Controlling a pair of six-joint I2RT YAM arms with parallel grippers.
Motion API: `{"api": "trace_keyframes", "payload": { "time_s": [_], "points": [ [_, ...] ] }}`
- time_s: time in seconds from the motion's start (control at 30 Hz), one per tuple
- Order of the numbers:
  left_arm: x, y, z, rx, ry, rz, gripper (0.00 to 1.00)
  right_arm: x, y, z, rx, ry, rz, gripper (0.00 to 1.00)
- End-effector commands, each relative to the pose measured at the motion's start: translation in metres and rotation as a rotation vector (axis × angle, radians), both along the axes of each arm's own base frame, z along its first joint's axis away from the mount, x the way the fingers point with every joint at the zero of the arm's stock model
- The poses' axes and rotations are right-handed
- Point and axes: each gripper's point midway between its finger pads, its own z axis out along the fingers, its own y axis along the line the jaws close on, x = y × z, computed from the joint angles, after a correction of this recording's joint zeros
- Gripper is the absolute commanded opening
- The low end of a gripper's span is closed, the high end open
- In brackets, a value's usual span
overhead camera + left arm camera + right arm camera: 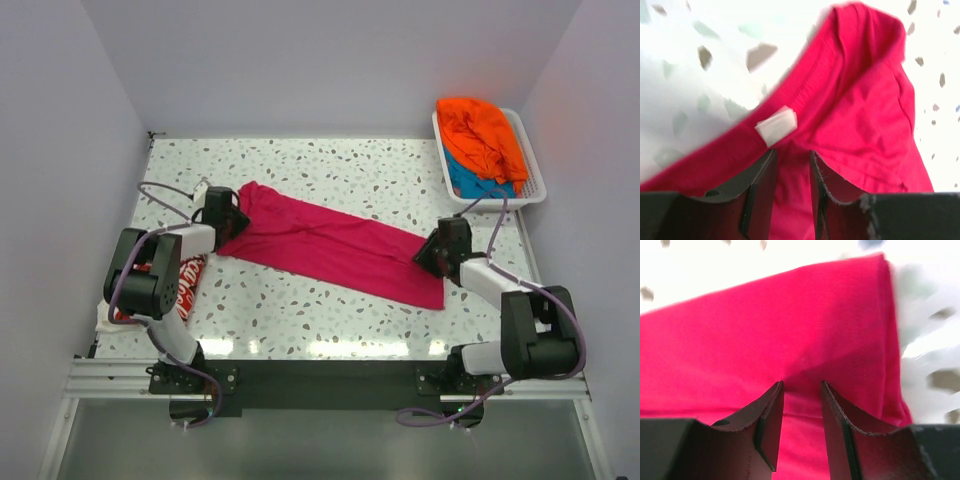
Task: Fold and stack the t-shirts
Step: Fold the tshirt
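A magenta-pink t-shirt (pixel 330 245) lies folded into a long strip across the middle of the table, stretched between my two grippers. My left gripper (pixel 232 222) is part open over its collar end; the left wrist view shows cloth lying beneath the parted jaws (pixel 792 160), just below a white neck label (pixel 776 125). My right gripper (pixel 425 255) is shut on the hem end, with cloth between the jaws (pixel 801 390). A white shirt with white script (pixel 190 282) on a red print lies under the left arm. An orange shirt (pixel 482 130) lies on a teal-blue one (pixel 468 182) in the basket.
The white slatted basket (pixel 533 190) stands at the table's back right corner. The speckled table (pixel 330 165) has grey walls on three sides. The left arm's cable loops over the table at the left.
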Motion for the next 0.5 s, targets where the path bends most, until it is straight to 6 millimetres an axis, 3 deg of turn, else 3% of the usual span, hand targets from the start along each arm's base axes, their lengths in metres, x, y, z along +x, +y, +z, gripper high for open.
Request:
{"api": "trace_keyframes", "payload": {
  "time_s": [0.0,0.03,0.1,0.13,0.23,0.3,0.4,0.47],
  "points": [
    [0.025,0.02,-0.001,0.041,0.033,0.031,0.37,-0.044,0.044,-0.022,0.075,0.092,0.071,0.4],
    [0.042,0.019,0.0,0.049,0.028,0.029,0.37,-0.054,0.066,-0.023,0.083,0.1,0.137,0.4],
    [0.052,0.016,-0.005,0.057,0.055,0.01,0.36,-0.067,0.09,-0.024,0.119,0.11,0.165,0.4],
    [0.069,0.013,-0.003,0.057,0.045,0.003,0.36,-0.079,0.109,-0.025,0.118,0.115,0.221,0.4],
    [0.096,0.006,0.003,0.091,0.031,-0.026,0.35,-0.098,0.133,-0.027,0.151,0.113,0.232,0.4],
    [0.102,0.005,0.001,0.132,0.061,-0.05,0.35,-0.107,0.142,-0.028,0.191,0.113,0.209,0.4],
    [0.134,-0.005,0.006,0.17,0.017,-0.122,0.36,-0.119,0.163,-0.016,0.205,0.073,0.21,0.4],
    [0.158,-0.022,0.005,0.171,-0.022,-0.202,0.36,-0.128,0.18,0.001,0.234,0.036,0.225,0.41]
  ]
}}
